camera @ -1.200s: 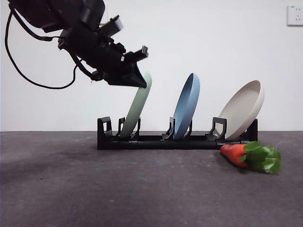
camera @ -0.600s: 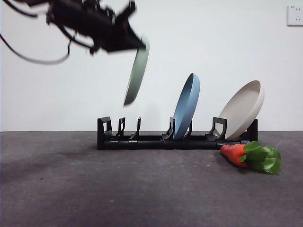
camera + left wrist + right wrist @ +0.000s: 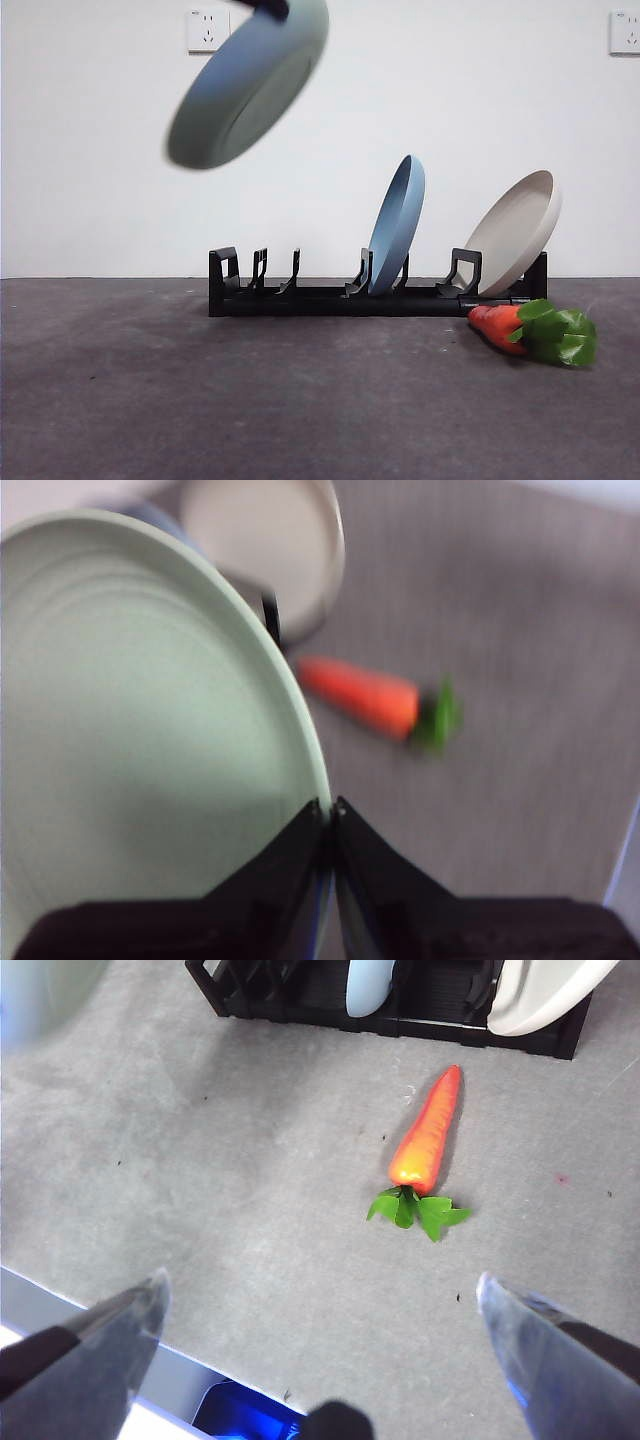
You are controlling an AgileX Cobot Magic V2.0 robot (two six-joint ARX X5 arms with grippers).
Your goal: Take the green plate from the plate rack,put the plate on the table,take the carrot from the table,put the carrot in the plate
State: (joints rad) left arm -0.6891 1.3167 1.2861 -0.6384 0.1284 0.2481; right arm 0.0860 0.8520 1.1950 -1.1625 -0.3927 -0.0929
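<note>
The green plate (image 3: 245, 85) hangs tilted high above the table at the upper left of the front view, blurred by motion. My left gripper (image 3: 331, 810) is shut on the plate's rim (image 3: 150, 730); only a dark tip of that arm shows at the front view's top edge. The plate rack (image 3: 375, 296) stands on the table (image 3: 200, 400) with its left slots vacant. The carrot (image 3: 535, 330) lies on the table by the rack's right end, also seen as the carrot (image 3: 425, 1145) and the carrot (image 3: 375, 698). My right gripper (image 3: 320, 1330) hovers open above the table, short of the carrot.
A blue plate (image 3: 396, 222) leans in the rack's middle slot and a beige plate (image 3: 515, 232) in its right slot. Two wall sockets (image 3: 208, 28) sit on the white wall behind. The table's near edge (image 3: 100, 1330) shows in the right wrist view.
The green plate has been lifted further up and to the left, and has tilted from edge-on to showing its underside. The left arm has almost left the front view.
</note>
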